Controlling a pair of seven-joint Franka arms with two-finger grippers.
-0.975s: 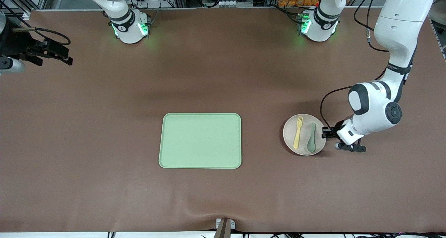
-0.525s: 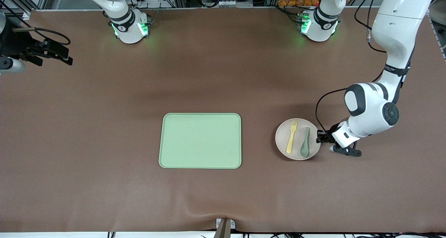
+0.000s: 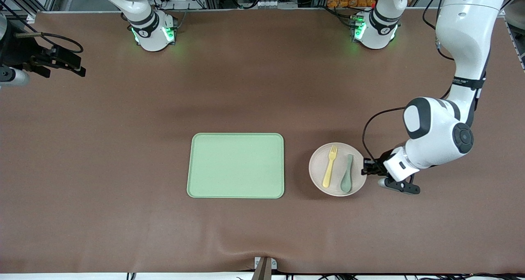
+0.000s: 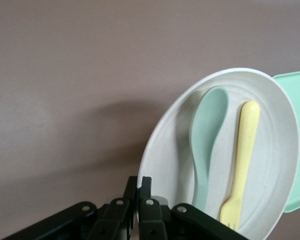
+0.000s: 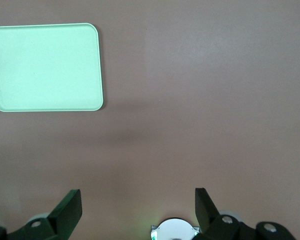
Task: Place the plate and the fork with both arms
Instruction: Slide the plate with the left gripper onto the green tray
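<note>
The plate (image 3: pixel 337 169) has slid closer to the green tray (image 3: pixel 236 165) since a moment ago. The left gripper (image 3: pixel 365 167) pinches its rim on the side toward the left arm's end of the table; its fingers are mostly hidden. The fork (image 3: pixel 329 165) lies on the plate beside a spoon (image 3: pixel 347 173), its prongs pointing toward the robots' edge. The right gripper (image 3: pixel 71 64) waits spread wide near the table's corner, partly cut off.

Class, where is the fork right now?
The fork lies on the plate beside the spoon, between the tray and the left gripper gripping the plate's rim.
</note>
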